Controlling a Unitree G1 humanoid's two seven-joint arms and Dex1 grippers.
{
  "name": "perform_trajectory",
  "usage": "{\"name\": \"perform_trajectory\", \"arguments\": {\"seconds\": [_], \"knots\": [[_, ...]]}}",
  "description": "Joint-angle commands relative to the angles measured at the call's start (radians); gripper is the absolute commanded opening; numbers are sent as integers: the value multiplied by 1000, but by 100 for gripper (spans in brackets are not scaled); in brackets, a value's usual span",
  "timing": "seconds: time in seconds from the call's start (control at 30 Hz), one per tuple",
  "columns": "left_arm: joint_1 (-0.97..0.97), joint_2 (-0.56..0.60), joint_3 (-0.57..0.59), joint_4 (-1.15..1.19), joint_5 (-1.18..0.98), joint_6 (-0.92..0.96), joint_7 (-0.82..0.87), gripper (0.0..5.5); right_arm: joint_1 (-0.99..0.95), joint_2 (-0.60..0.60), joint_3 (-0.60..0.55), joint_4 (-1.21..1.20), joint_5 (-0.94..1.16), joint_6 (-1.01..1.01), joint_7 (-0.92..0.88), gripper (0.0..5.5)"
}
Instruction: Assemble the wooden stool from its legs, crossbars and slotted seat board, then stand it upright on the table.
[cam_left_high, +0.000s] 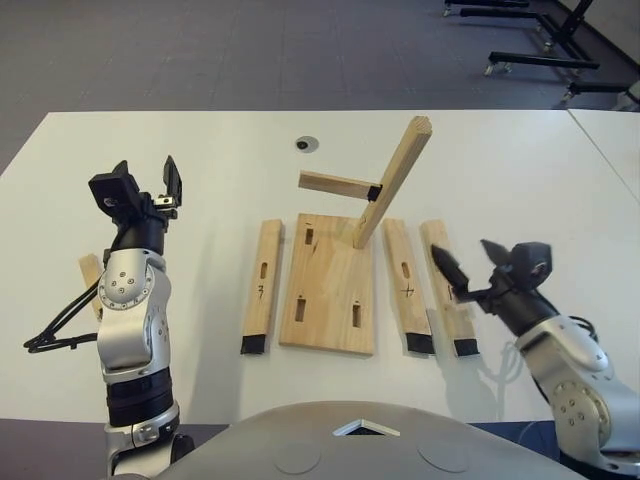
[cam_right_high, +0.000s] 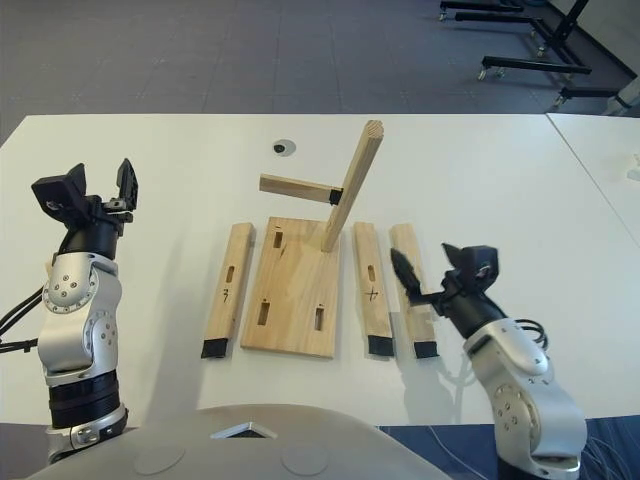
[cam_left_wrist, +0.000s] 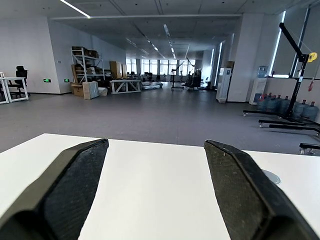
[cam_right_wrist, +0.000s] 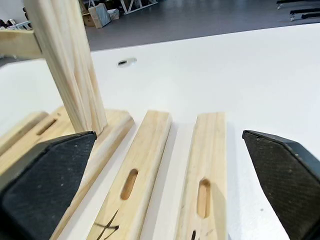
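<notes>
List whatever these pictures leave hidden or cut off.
- Wooden piece: left eye view, mostly behind the left arm.
- Rightmost leg: left eye view, middle covered by the right claw.
- Upright leg: right wrist view, top cut off by the edge.

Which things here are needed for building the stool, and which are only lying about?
Needed: slotted seat board; tilted leg standing in it; crossbar on that leg; loose leg left of the board; inner right leg; outer right leg; wooden piece at the far left.

Lying about: round cable hole in the table; black frames beyond it.
</notes>
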Motion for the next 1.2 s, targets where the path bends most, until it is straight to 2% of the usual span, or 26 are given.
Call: {"name": "perform_trajectory", "arguments": {"seconds": [0.03,0.27,0.53,0.67,0.87,1.03,1.1,1.2], "knots": [[-32,-15,-10,-8,0,-8,9,351,41,-39,76,7,-165,42,-100,539],[-55,-8,-11,28,-5,-27,-10,351,60,-20,123,22,-207,141,-138,539],[-65,-14,-1,29,-35,-20,-20,351,64,-26,134,3,-241,245,-162,406],[-72,-19,-1,39,-37,-16,-11,351,65,4,126,-15,-239,277,-177,322],[-95,-19,10,72,-32,31,23,351,64,6,157,-22,-258,255,-162,207],[-144,12,29,125,-68,145,11,351,11,27,221,-24,-278,255,-173,203],[-165,17,54,149,-72,111,13,351,-63,68,167,19,-289,223,-216,202],[-195,23,99,186,-79,12,13,351,-364,57,-20,261,-231,26,-200,202]]}}
